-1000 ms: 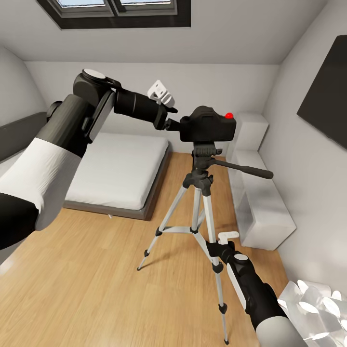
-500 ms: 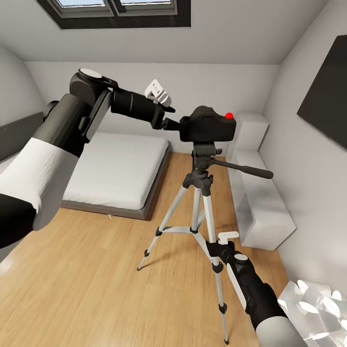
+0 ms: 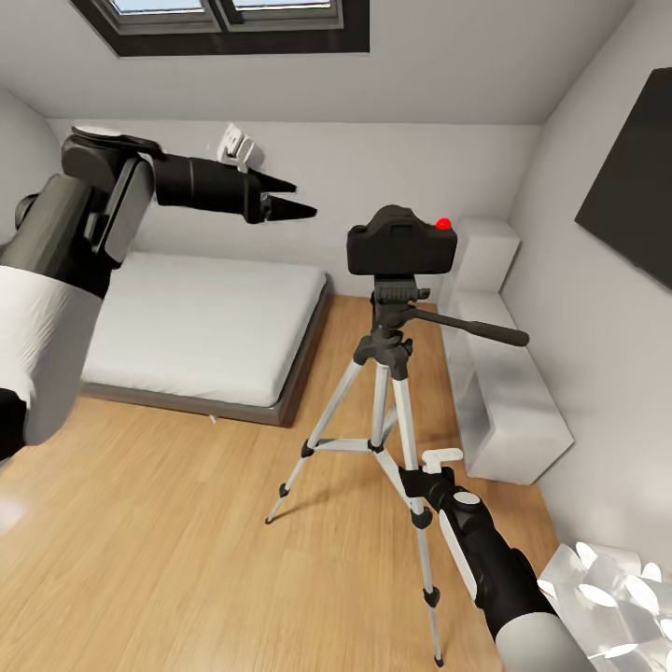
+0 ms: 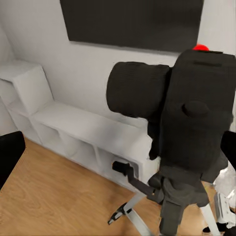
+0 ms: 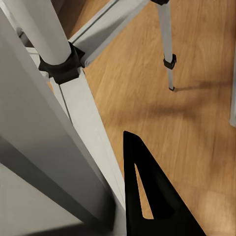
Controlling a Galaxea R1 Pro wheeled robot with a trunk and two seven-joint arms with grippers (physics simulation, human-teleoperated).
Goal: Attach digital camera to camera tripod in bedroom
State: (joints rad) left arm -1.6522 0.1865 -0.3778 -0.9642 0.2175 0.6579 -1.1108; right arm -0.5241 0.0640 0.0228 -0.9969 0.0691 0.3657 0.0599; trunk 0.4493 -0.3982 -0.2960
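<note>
The digital camera [image 3: 402, 241] sits on top of the camera tripod [image 3: 387, 392], in the middle of the bedroom. Its red button [image 3: 443, 224] points up. The tripod stands on the wood floor [image 3: 168, 523] with its three legs apart, and its long black handle [image 3: 471, 328] sticks out toward the white shelf [image 3: 504, 392].

The left claw [image 3: 297, 207] is up in the air, to the left of the camera and apart from it. Its fingers are spread and hold nothing. In the left wrist view the camera [image 4: 187, 113] is close up, on the tripod head [image 4: 179, 201].

The right claw [image 3: 415, 493] is low down, by a tripod leg [image 5: 64, 123]. I cannot tell if it is spread or pressed together.

The bed [image 3: 196, 327] lies behind, by the wall.
</note>
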